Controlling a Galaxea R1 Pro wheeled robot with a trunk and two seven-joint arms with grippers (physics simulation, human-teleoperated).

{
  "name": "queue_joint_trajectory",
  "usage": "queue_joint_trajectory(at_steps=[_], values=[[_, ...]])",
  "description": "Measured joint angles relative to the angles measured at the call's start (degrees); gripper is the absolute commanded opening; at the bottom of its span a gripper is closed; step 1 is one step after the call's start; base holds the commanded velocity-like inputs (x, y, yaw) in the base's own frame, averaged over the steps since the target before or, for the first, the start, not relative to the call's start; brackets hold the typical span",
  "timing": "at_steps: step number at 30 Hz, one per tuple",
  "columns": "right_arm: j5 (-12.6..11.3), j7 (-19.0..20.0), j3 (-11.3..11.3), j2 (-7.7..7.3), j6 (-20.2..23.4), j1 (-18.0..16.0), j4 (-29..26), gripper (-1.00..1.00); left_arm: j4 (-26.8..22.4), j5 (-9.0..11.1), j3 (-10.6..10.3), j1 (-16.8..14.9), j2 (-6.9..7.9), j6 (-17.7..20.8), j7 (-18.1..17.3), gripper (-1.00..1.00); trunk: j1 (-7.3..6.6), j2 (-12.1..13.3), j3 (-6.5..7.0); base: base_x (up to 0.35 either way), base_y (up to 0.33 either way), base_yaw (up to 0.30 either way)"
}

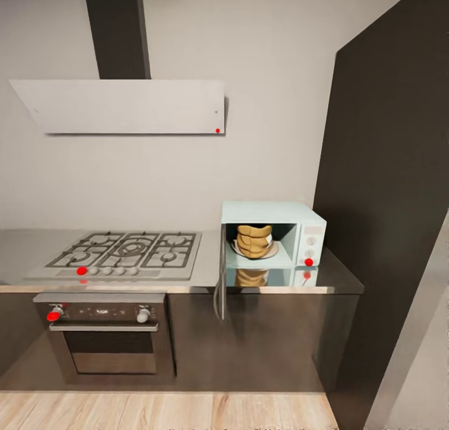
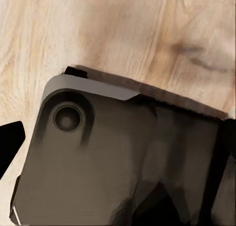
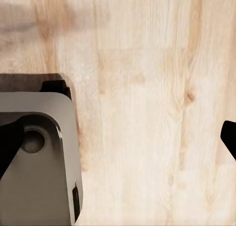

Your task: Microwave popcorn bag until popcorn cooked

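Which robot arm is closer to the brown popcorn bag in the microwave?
Neither left nor right can be picked: both wrist views look down at pale wooden floor by the robot's grey base, far from the tan cloth popcorn bag inside the open mint-blue microwave.

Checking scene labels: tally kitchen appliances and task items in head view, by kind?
Pale mint-blue boxy microwave, door open: 1
Tan cloth popcorn bag, inside it: 1
Steel gas hob: 1
Steel oven: 1
White extractor hood: 1
Total: 5
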Motion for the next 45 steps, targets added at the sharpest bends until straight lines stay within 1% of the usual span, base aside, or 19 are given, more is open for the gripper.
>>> queue_joint_trajectory(at_steps=[2, 5, 7, 8, 9, 10, 11, 14, 17, 18, 20, 22, 24, 25, 28, 32, 34, 38, 45], values=[[0.07, 0.06, 0.00, -0.01, -0.29, 0.00, 0.02, 1.00, -2.78, 0.17, 0.02, 0.00, 0.37, -0.02, 0.09, 1.00, 0.00, 0.00, -0.18, 0.000, 0.000, -0.035], [0.12, 0.08, 0.07, 0.00, -1.12, 0.00, 0.13, 1.00, -8.94, 0.35, 0.20, -0.01, 3.55, 0.24, 0.00, 1.00, 0.00, 0.00, -0.45, 0.000, 0.000, -0.005], [0.17, 0.08, 0.18, 0.01, -1.19, 0.02, 0.56, 1.00, -13.18, 0.48, 0.34, -0.02, 5.01, 0.49, -0.01, 1.00, 0.00, 0.00, -0.63, 0.000, 0.000, 0.000], [0.19, 0.08, 0.23, 0.05, -1.20, 0.02, 0.66, 1.00, -16.20, 1.00, 0.40, -0.02, 5.55, 0.61, 0.00, 1.00, 0.00, 0.00, -0.72, 0.000, 0.000, 0.000], [0.19, 0.08, 0.26, 0.25, -1.21, 0.02, 0.72, 1.00, -22.13, 2.11, 0.49, -0.03, 6.57, 1.10, 0.01, 1.00, 0.00, 0.00, -0.81, 0.000, 0.000, 0.000], [0.20, 0.08, 0.26, 0.28, -1.24, 0.02, 0.73, 1.00, -25.94, 2.60, 0.48, -0.04, 6.90, 1.94, 0.00, 1.00, 0.00, 0.00, -0.90, 0.000, 0.000, 0.000], [0.20, 0.08, 0.26, 0.31, -1.46, 0.02, 0.75, 1.00, -30.53, 3.38, 0.47, -0.03, 7.21, 4.09, 0.00, 1.00, 0.00, 0.00, -0.98, 0.000, 0.000, 0.000], [0.20, 0.08, 0.26, 0.36, -2.56, 0.04, 1.10, 1.00, -46.90, 5.13, 0.52, -0.03, 7.54, 12.75, -0.17, 1.00, 0.00, 0.00, -1.25, 0.000, 0.000, 0.000], [0.20, 0.08, 0.27, 0.49, -2.83, 0.04, 1.26, 1.00, -59.39, 5.45, 1.04, -0.03, 7.76, 17.57, -0.16, 1.00, 0.00, 0.00, -1.53, 0.000, 0.000, 0.000], [0.20, 0.08, 0.27, 0.84, -2.88, 0.04, 1.29, 1.00, -64.79, 5.62, 2.09, -1.64, 8.06, 23.63, -0.13, 1.00, 0.00, 0.01, -1.61, 0.000, 0.000, 0.000], [0.20, 0.08, 0.27, 1.06, -2.90, 0.04, 1.29, 1.00, -66.22, 5.84, 2.67, -7.05, 8.03, 27.92, -0.04, 1.00, 0.00, 0.01, -1.67, 0.000, 0.000, 0.000], [0.20, 0.08, 0.27, 1.16, -2.90, 0.04, 1.30, 1.00, -64.98, 5.95, 2.83, -12.81, 7.98, 29.44, 0.90, 1.00, 0.00, 0.01, -1.69, 0.000, 0.000, 0.000], [0.25, 0.08, 0.32, 1.20, -2.90, 0.04, 1.30, 1.00, -64.28, 5.87, 2.90, -15.08, 7.82, 30.48, 3.34, 1.00, 0.00, 0.00, -1.70, 0.000, 0.000, 0.000], [0.32, 0.08, 0.31, 1.21, -2.92, 0.04, 1.30, 1.00, -63.70, 5.76, 2.94, -15.61, 7.74, 30.82, 4.65, 1.00, 0.00, 0.00, -1.71, 0.000, 0.000, 0.000], [0.34, -0.04, 0.34, 1.24, -3.50, 0.04, 1.30, 1.00, -62.57, 5.43, 2.91, -16.92, 7.60, 31.17, 5.95, 1.00, 0.00, 0.00, -1.71, 0.000, 0.000, 0.000], [0.25, -0.11, 0.05, 1.37, -4.68, 0.04, 1.29, 1.00, -63.85, 5.71, 1.65, -17.50, 6.35, 30.07, 7.11, 1.00, 0.00, 0.00, -1.71, 0.000, 0.000, 0.000], [0.27, 0.01, 0.02, 1.39, -4.44, 0.04, 1.30, 1.00, -64.50, 5.87, 2.28, -17.47, 7.01, 30.20, 6.53, 1.00, 0.00, 0.00, -1.71, 0.000, 0.000, 0.000], [0.41, 0.08, 0.04, 1.40, -5.61, 0.03, 1.29, 1.00, -65.79, 5.89, 3.26, -17.55, 5.91, 29.70, 5.36, 1.00, 0.00, 0.00, -1.71, 0.000, 0.000, 0.000], [0.59, 0.07, 0.09, 2.01, -5.74, 0.03, 1.29, 1.00, -68.05, 5.91, 3.27, -17.56, 5.77, 29.59, 4.72, 1.00, 0.00, 0.00, -1.71, 0.000, 0.000, 0.000]])
